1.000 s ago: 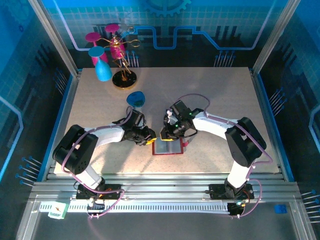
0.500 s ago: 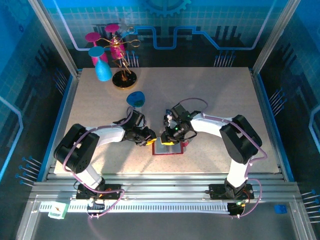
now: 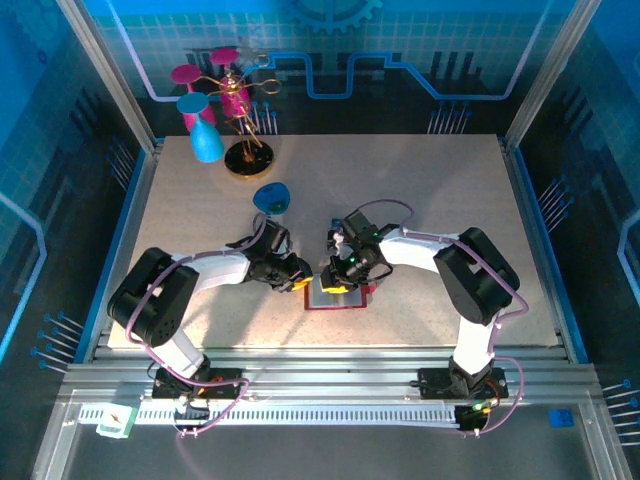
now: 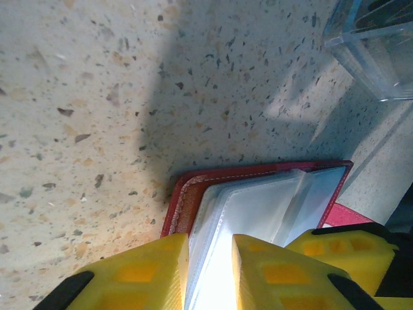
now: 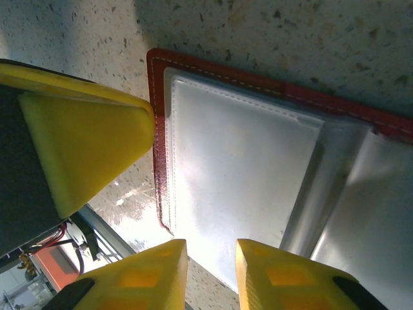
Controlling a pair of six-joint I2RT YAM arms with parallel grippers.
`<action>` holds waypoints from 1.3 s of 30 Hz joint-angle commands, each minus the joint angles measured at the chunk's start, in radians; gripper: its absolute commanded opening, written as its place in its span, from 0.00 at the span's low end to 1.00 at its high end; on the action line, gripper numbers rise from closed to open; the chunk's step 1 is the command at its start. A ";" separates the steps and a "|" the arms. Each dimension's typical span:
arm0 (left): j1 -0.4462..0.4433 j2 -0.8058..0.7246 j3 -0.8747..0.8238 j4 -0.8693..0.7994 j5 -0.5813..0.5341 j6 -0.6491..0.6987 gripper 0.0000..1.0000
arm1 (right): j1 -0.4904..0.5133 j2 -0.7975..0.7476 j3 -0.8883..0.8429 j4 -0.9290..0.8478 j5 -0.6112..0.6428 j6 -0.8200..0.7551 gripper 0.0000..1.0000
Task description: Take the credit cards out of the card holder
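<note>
One flat red stitched card holder (image 5: 157, 129), glossy translucent pockets (image 4: 258, 206)

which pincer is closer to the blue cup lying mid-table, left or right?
Left. The left pincer is at the card holder's left edge, just nearer the arms than the blue cup. The right pincer is over the holder, further to the right.

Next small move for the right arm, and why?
Probably lower the right gripper and pinch the pocket edge under it: its fingers stand slightly apart over the open card holder, while the left gripper straddles the holder's edge.
</note>
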 commanded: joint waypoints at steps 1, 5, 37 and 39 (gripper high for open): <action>-0.009 0.008 -0.010 -0.010 -0.005 -0.015 0.25 | 0.005 0.017 -0.013 -0.006 -0.017 0.003 0.27; -0.008 0.011 -0.007 -0.015 -0.005 -0.011 0.25 | 0.002 0.022 -0.013 -0.027 -0.001 -0.011 0.27; -0.008 -0.012 0.018 -0.054 -0.008 -0.001 0.25 | -0.058 -0.041 -0.075 -0.017 -0.009 -0.027 0.30; -0.009 -0.032 0.016 -0.057 -0.009 -0.001 0.25 | -0.058 -0.057 -0.074 -0.019 -0.013 -0.023 0.30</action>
